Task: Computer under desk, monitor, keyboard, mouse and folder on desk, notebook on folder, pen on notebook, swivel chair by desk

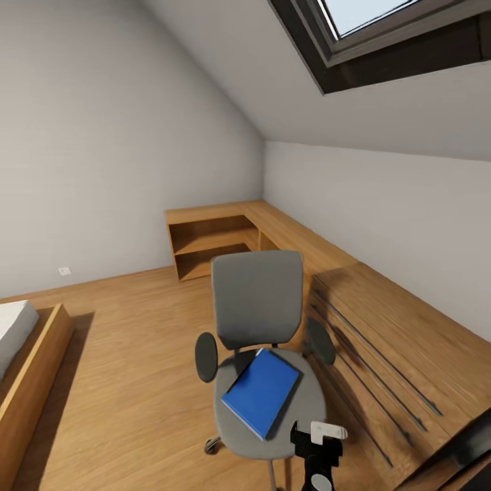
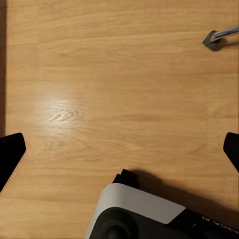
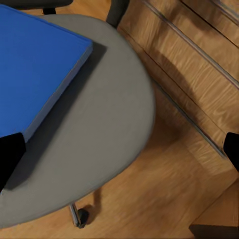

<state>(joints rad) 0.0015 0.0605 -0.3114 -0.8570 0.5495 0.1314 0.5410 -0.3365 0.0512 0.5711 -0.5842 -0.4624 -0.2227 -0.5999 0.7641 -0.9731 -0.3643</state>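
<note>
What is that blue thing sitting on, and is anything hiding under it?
The folder lies flat on the swivel chair's grey seat. In the right wrist view its edge rests right on the padding. Whatever might be under the folder's middle is covered, so I cannot tell.

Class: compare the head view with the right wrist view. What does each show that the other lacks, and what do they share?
Head view alone: the swivel chair's whole backrest and both armrests, a skylight, a corner shelf unit, part of a bed, and the right gripper low in the picture.

Right wrist view alone: the seat's near edge close up.

Both: the folder lying flat on the grey seat, the wooden dresser with long bar handles beside the chair, and the wooden floor.
</note>
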